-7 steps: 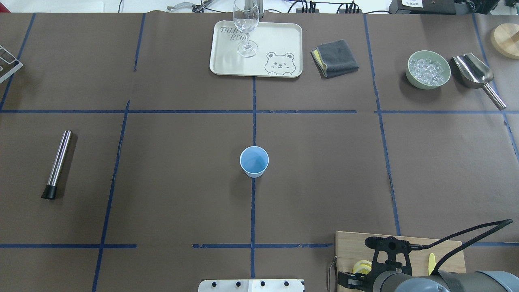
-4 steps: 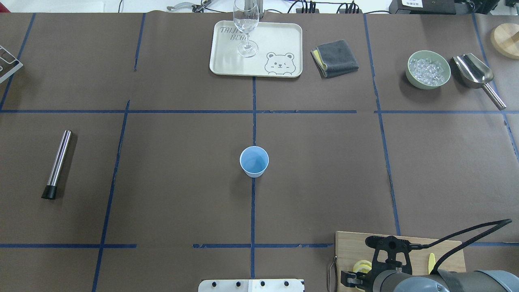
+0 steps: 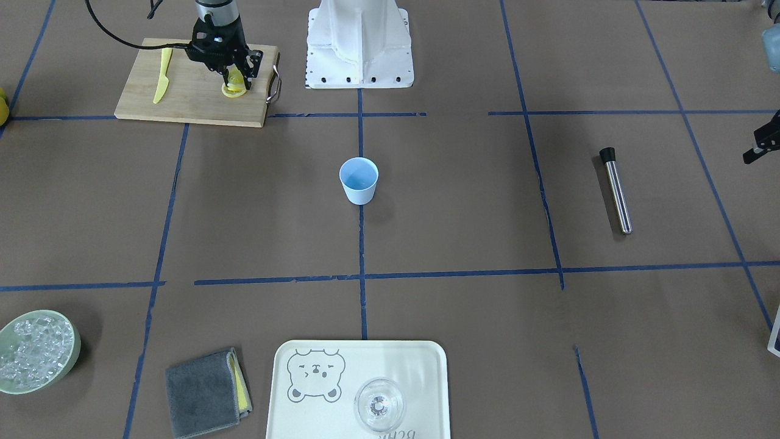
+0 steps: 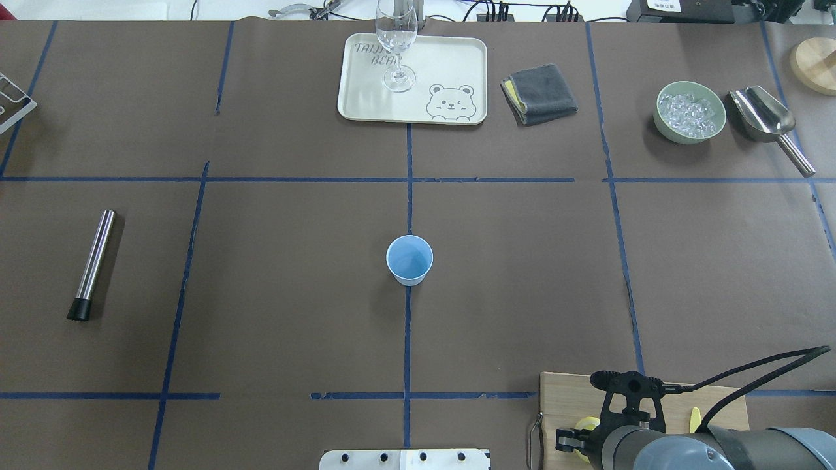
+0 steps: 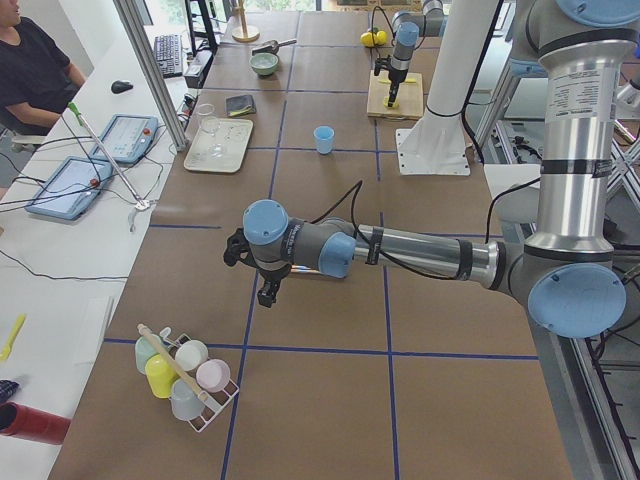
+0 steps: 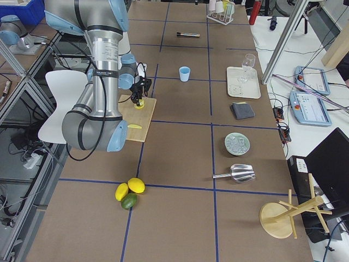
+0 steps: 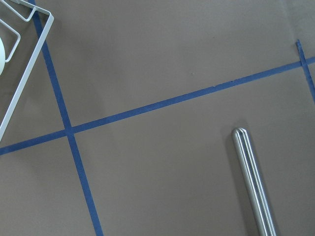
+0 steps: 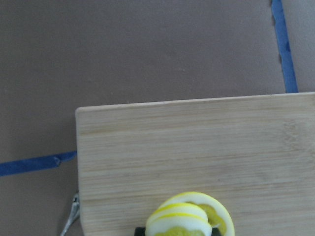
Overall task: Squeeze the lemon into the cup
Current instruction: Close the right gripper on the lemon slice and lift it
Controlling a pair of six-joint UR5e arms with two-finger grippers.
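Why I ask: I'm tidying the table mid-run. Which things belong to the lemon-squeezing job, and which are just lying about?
Job: lemon slice pinched in the right gripper, blue cup, cutting board, second slice on it.
Lying about: yellow knife, steel rod, ice bowl, grey cloth, tray, wine glass, metal scoop.

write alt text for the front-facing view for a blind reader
The right pincer is down at the lemon slices on a wooden cutting board at top left. A light-blue cup stands upright mid-table, well apart from it.
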